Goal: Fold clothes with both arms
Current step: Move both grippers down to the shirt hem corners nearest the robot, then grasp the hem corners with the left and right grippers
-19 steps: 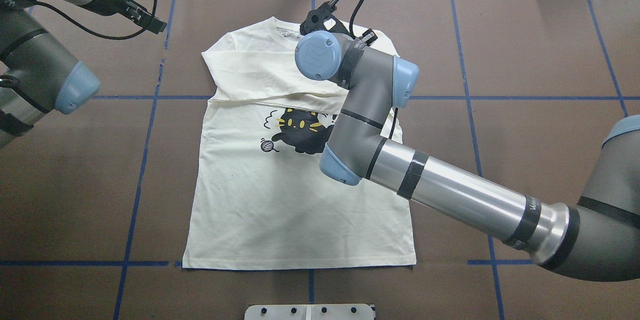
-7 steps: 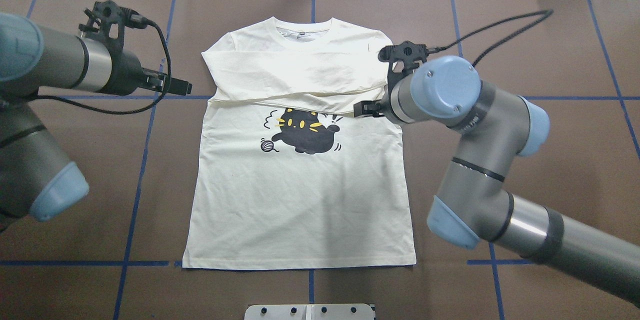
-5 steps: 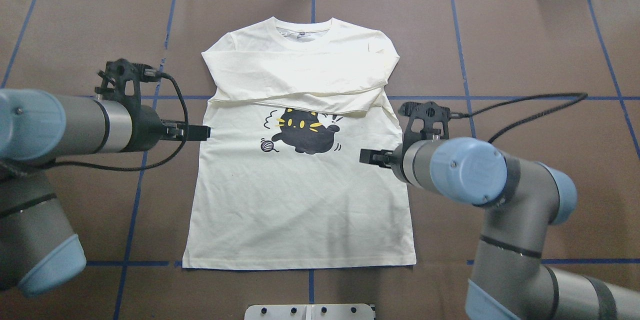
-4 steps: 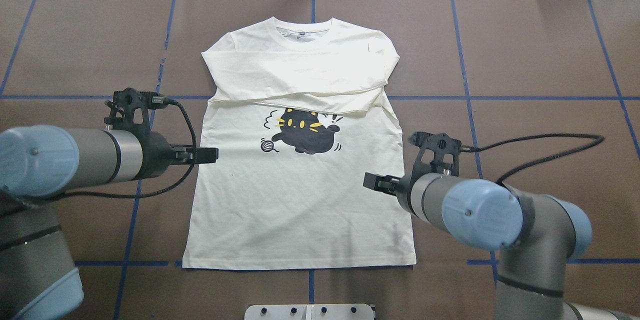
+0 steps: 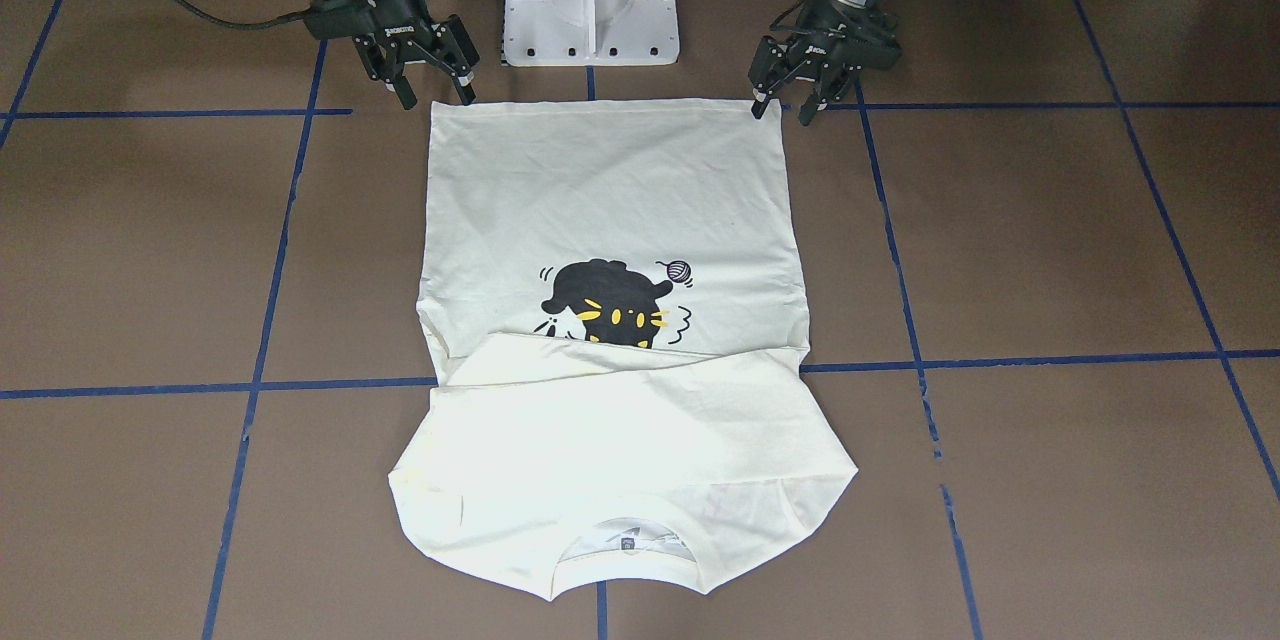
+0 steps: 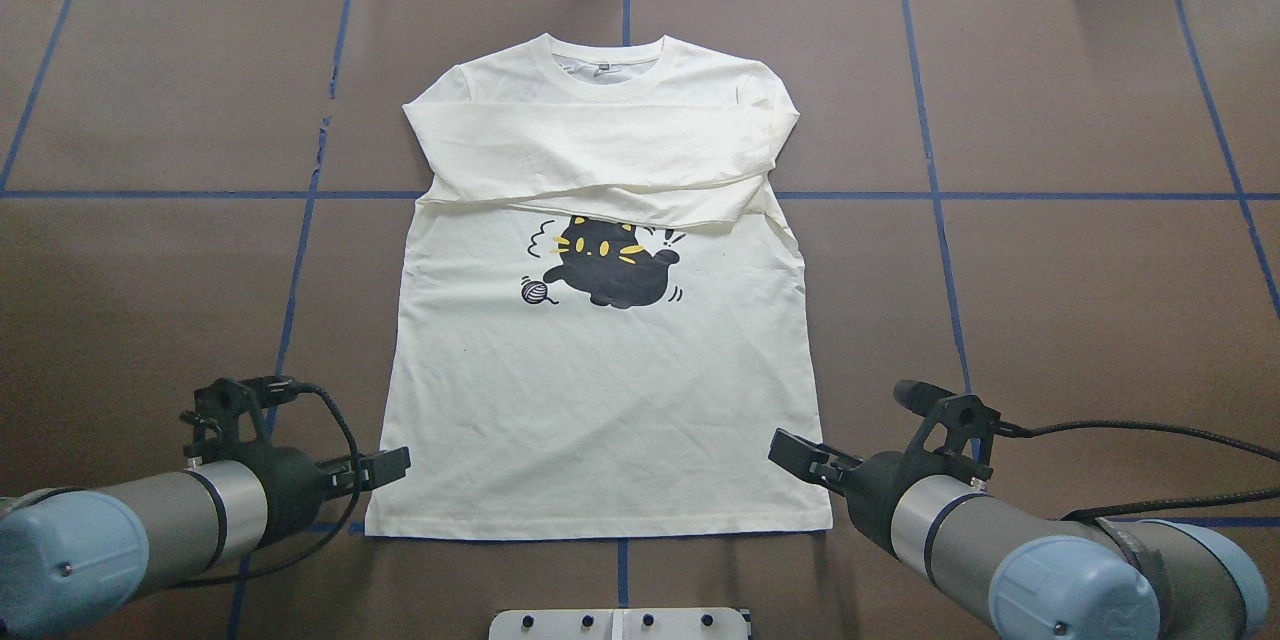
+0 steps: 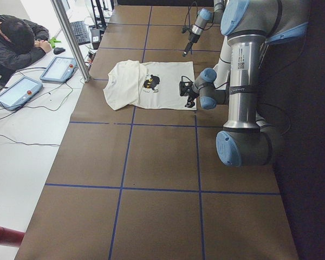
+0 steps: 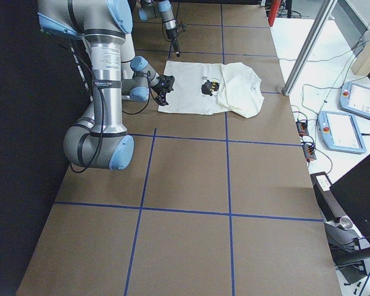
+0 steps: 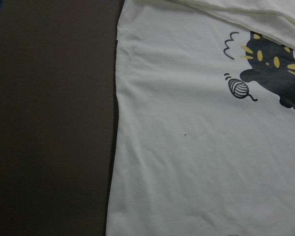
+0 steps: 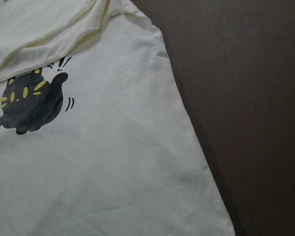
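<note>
You've got left gripper [image 5: 783, 110] and right gripper [image 5: 438, 98] both wide open, empty, each at a hem corner of the cat-print shirt [image 5: 610, 190]; contact unclear.

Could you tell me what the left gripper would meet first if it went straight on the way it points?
Probably the shirt, at its near hem corner; the left gripper points down toward it, though its height is unclear.
</note>
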### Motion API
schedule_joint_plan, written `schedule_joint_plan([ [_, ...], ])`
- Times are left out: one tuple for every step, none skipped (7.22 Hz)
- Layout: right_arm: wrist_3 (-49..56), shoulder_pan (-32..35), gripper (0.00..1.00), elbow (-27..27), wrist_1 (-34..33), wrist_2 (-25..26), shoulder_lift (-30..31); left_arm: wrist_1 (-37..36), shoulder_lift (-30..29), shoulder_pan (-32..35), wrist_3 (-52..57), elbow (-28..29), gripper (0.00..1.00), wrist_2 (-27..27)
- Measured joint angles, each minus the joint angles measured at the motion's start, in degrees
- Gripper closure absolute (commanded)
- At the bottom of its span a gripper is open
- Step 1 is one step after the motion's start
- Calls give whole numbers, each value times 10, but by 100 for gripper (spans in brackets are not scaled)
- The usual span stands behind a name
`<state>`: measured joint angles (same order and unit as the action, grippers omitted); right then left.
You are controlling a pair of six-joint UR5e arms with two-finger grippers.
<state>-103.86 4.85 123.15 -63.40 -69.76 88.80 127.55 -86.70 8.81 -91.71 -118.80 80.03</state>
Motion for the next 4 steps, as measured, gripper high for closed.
schedule_joint_plan([
  [-3, -1, 3, 0, 1, 2, 2, -14, 2, -19, -24, 2, 41, -8],
  [-4, -2, 3, 0, 2, 3, 3, -28, 1, -29, -42, 3, 43, -11],
  [-5, -2, 3, -2, 2, 5, 3, -35, 0, -35, -57, 5, 43, -12],
  [-6, -3, 2, -3, 2, 6, 3, -38, -1, -38, -66, 6, 43, -13],
])
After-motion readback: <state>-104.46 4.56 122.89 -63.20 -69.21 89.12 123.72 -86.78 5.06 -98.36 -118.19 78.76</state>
